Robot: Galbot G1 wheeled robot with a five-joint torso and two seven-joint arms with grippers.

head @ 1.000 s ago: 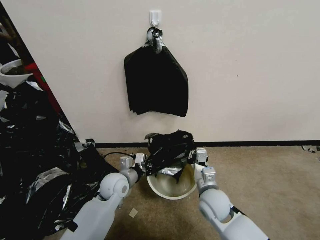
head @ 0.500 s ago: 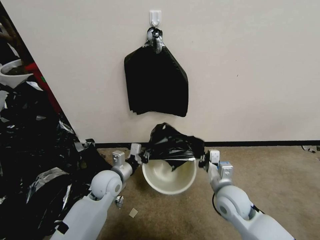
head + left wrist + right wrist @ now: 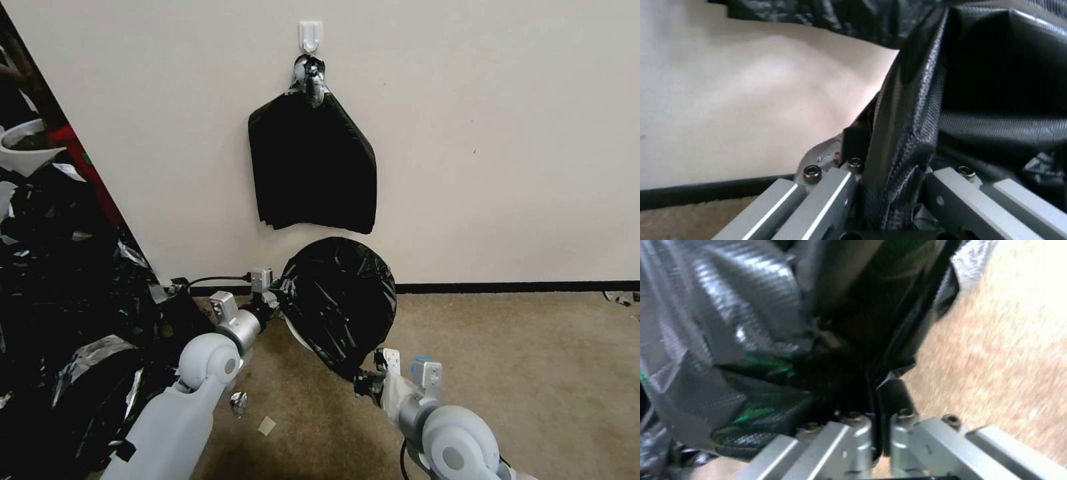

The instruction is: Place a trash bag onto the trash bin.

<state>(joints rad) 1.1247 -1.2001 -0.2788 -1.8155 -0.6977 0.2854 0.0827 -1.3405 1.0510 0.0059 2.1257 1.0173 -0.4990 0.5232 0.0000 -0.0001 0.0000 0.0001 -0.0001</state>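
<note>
While the heap of black plastic sheets (image 3: 60, 320) sprawls over the carpet on the far left, the left gripper (image 3: 275, 298) sits low by the wall, jaws pinched tight on a fold of the trash bag (image 3: 339, 297) — the left wrist view has the film (image 3: 902, 133) clamped right between the fingers. Moving across, the bag is stretched taut into a glossy black dome over the mouth of the trash bin (image 3: 298, 335), just a cream sliver of bin peeking out at the bag's left edge. Above, a bundle of black bags (image 3: 312, 167) hangs from a wall hook (image 3: 311, 35). Over to the right gripper (image 3: 369, 383), nearer the camera: clamped shut on the bag's lower edge, plastic (image 3: 751, 350) bunched against its fingers.
</note>
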